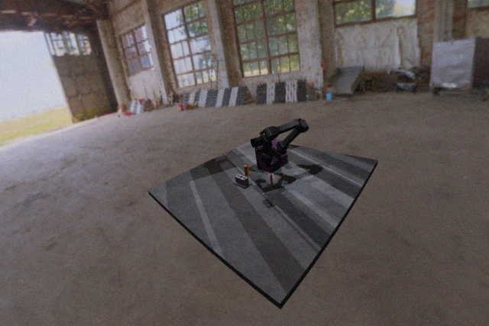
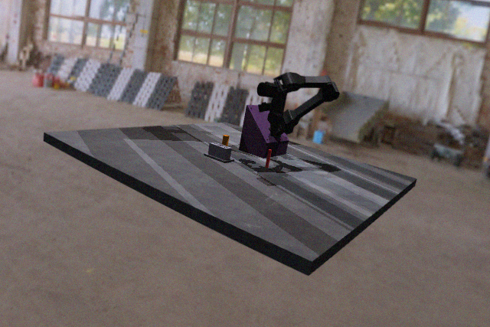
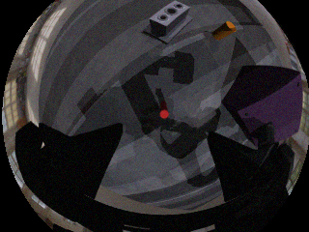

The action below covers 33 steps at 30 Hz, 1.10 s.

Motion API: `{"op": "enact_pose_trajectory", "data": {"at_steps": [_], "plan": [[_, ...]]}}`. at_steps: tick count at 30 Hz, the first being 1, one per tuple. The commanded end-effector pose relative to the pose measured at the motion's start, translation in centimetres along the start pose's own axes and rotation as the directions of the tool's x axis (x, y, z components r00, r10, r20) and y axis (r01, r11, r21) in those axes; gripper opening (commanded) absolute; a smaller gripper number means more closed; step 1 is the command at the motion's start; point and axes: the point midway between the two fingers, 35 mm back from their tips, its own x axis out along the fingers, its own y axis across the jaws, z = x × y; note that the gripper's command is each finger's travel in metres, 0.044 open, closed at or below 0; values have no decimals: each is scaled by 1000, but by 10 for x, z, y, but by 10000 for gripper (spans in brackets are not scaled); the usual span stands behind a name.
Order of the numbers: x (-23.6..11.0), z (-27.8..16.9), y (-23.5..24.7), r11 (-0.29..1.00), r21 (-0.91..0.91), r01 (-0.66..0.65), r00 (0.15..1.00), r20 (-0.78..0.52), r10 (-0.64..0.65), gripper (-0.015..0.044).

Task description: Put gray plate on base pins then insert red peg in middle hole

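Observation:
The gray plate (image 1: 241, 180) (image 2: 219, 151) (image 3: 169, 18) lies flat on its thin dark base, with holes showing on top in the wrist view. The red peg (image 1: 271, 179) (image 2: 269, 158) (image 3: 164, 114) stands upright on the striped board, to the right of the plate. My gripper (image 1: 270, 159) (image 2: 276, 129) (image 3: 168, 131) is open and empty. It hangs above the red peg and points down at it, with the peg showing between the two fingers in the wrist view.
An orange peg (image 1: 246, 169) (image 2: 225, 139) (image 3: 224, 30) stands just behind the plate. A purple wedge block (image 1: 276, 163) (image 2: 255, 135) (image 3: 273, 97) stands beside the arm, close behind the red peg. The striped board (image 1: 252, 243) (image 2: 237, 204) has raised edges above the floor.

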Motion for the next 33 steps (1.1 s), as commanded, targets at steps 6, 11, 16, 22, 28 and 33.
{"op": "enact_pose_trajectory", "data": {"at_steps": [6, 11, 16, 22, 28, 33], "plan": [[37, -3, -2, 1000, 19, 0, 1000, -11, 0, 440], [47, -3, 0, 1000, 18, 0, 1000, -11, 1, 440], [53, -3, 0, 1000, 18, -1, 1000, -12, 1, 440], [62, -3, 1, 1000, 18, 0, 1000, -10, 0, 440], [72, -2, 1, 1000, 18, 0, 1000, -9, 0, 440], [80, -2, 1, 1000, 18, 0, 1000, -9, 0, 440]]}}
